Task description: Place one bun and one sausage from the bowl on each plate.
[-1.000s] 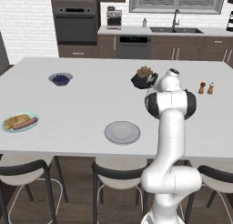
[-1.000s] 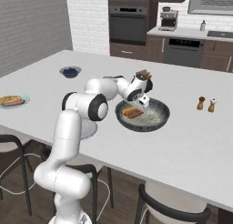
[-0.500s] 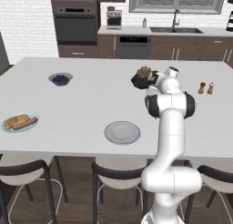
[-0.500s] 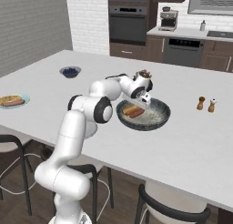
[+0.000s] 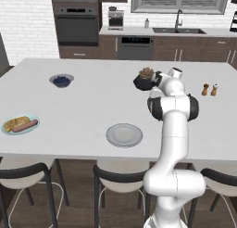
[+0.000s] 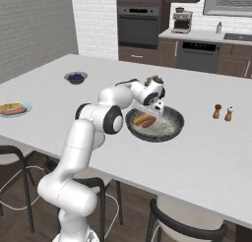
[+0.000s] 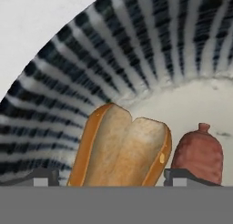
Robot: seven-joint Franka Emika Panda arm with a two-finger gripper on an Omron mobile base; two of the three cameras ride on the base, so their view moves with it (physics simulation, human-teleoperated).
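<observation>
The dark bowl point(image 6: 171, 129) holds a golden bun point(image 6: 142, 119) with a reddish sausage point(image 6: 148, 122) beside it. My gripper point(image 6: 151, 113) reaches down into the bowl. In the hand view the gripper point(image 7: 111, 177) is open, and its two tips stand on either side of the bun point(image 7: 123, 148). The sausage point(image 7: 198, 151) lies just outside the right tip, on the bowl's plain white bottom. The teal plate point(image 5: 6, 130) at the far left carries another bun point(image 5: 15, 122) and sausage point(image 5: 25, 126). The grey plate point(image 5: 124, 135) lies bare near the front edge.
A small bowl of blue berries point(image 5: 61, 80) sits at the back left. A black plant pot point(image 5: 145, 79) stands just behind the dark bowl. Salt and pepper shakers point(image 5: 209, 89) are to the right. Stools line the counter's front edge.
The hand has shifted only slightly over the bowl, and the fingers have drawn a little closer together around the bun.
</observation>
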